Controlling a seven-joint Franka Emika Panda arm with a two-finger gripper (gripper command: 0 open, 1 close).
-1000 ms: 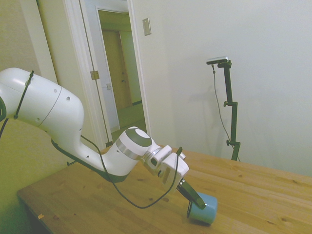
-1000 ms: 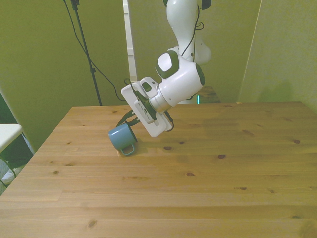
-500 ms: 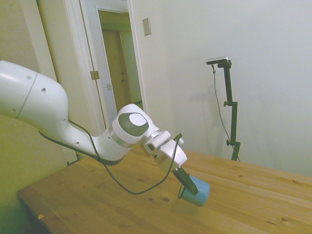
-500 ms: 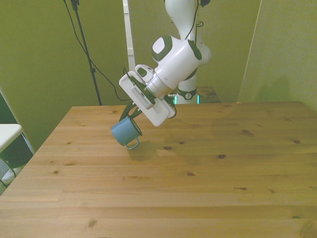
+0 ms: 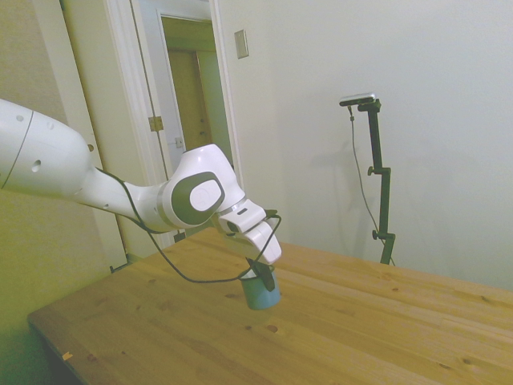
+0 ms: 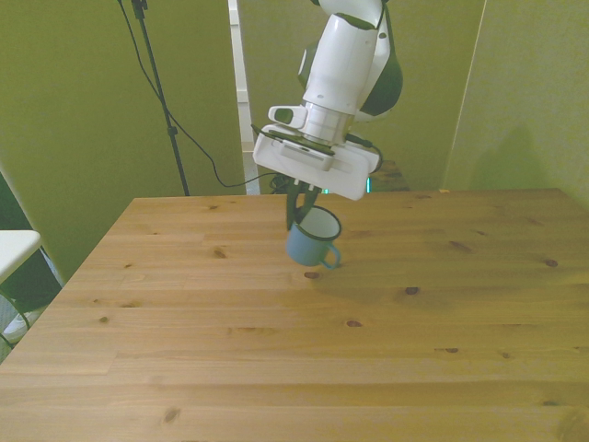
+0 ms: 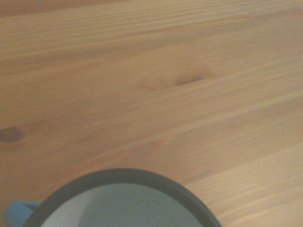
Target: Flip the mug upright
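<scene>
Front view: the mug (image 6: 310,241) hangs near the centre of the frame, lifted clear of the wooden tabletop (image 6: 368,350), its dark-rimmed mouth tilted upward and its handle toward the lower right. The gripper (image 6: 302,204) reaches down from the upper middle, and its dark fingers (image 6: 296,208) are clamped on the mug's rim at its upper left side. Side view: the mug (image 5: 261,293) sits just below the gripper (image 5: 263,275) at centre frame; wrist view shows the dark rim and pale interior of the mug (image 7: 123,203) along the bottom edge.
</scene>
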